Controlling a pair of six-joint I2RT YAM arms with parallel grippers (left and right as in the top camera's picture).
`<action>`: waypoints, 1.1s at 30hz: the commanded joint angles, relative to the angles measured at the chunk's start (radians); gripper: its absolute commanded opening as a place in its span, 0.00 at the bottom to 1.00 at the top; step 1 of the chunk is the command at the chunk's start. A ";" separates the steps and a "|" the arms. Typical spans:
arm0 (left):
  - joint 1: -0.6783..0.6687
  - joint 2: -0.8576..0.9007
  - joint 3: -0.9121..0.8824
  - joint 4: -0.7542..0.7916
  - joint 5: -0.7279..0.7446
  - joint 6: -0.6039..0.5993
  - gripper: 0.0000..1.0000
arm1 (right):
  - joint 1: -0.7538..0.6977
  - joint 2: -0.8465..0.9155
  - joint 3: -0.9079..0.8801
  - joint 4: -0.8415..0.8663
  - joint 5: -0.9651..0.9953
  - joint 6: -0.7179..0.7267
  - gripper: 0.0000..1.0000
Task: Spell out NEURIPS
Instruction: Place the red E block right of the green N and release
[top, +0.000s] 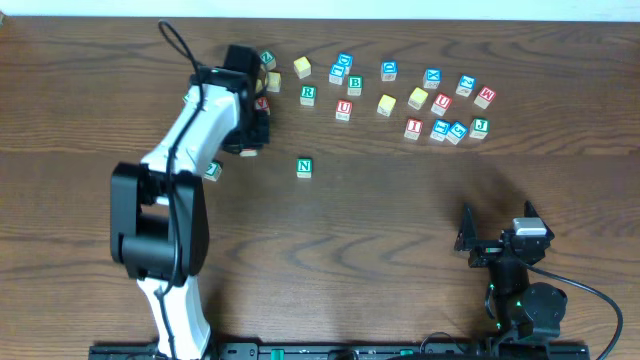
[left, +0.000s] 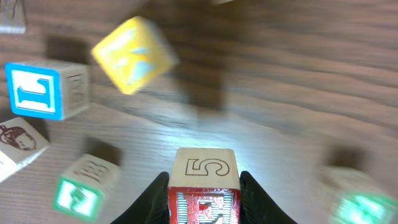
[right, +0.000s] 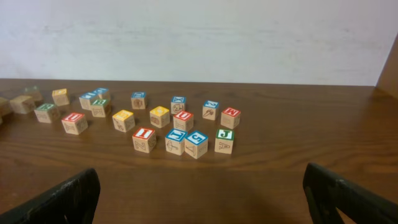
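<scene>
My left gripper is shut on a wooden cube with a red letter face toward the camera and a "5" on its upper side. Overhead, that gripper hangs at the left end of the cube scatter, the red cube in it. A green N cube sits alone in front of the scatter. Green R, red U and red I lie among the others. My right gripper rests open at the front right, holding nothing.
Loose cubes spread along the back of the table: green B, green J, yellow and several blue ones. Close around the left gripper are a yellow cube, a blue one and a green one.
</scene>
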 joint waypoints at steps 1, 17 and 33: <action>-0.079 -0.079 0.030 0.000 0.014 -0.062 0.28 | -0.006 -0.006 -0.001 -0.003 -0.005 0.010 0.99; -0.348 -0.086 0.003 0.079 -0.079 -0.265 0.27 | -0.006 -0.006 -0.001 -0.003 -0.005 0.010 0.99; -0.348 -0.086 -0.136 0.206 -0.077 -0.273 0.28 | -0.006 -0.006 -0.001 -0.003 -0.005 0.010 0.99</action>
